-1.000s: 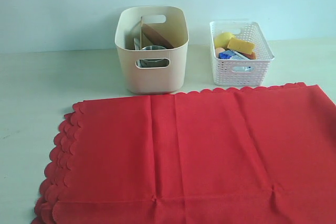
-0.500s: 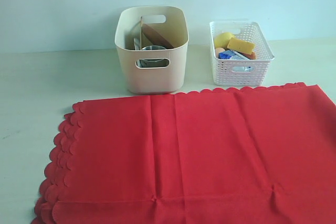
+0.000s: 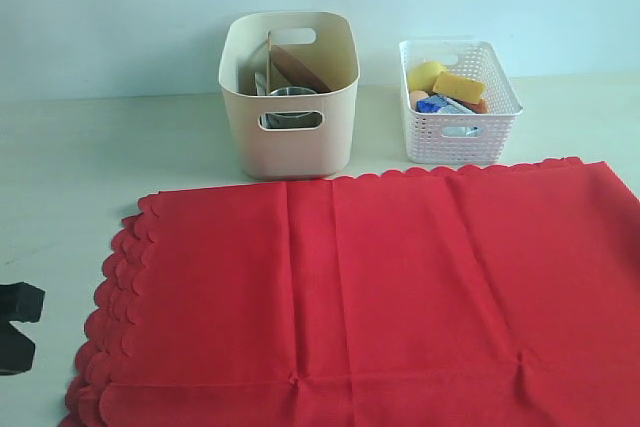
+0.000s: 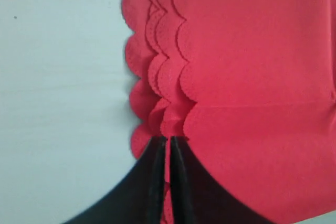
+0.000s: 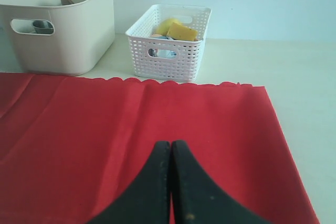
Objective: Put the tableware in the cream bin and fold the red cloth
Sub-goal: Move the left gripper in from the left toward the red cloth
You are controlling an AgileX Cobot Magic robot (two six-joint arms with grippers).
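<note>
The red cloth (image 3: pixel 380 287) lies flat across the front of the table, its scalloped edges stacked in layers at the left. The cream bin (image 3: pixel 290 142) stands behind it. A brown plate (image 3: pixel 295 62) on edge and a steel cup (image 3: pixel 292 97) show inside; other tableware is hidden. My left gripper (image 3: pixel 25 325) hangs at the far left edge, just off the cloth's left border. In the left wrist view its tips (image 4: pixel 168 139) point at the layered scallops (image 4: pixel 163 93), a narrow slit apart, holding nothing. My right gripper (image 5: pixel 171 142) is shut and empty over the cloth (image 5: pixel 105 129).
A white lattice basket (image 3: pixel 460 132) with yellow and blue food items stands right of the cream bin, close behind the cloth's back edge. Bare pale table lies left of the cloth (image 3: pixel 60 167). A light wall closes off the back.
The left gripper has come into the exterior view at the left edge, where nothing showed before. Cloth, bin and basket have not moved.
</note>
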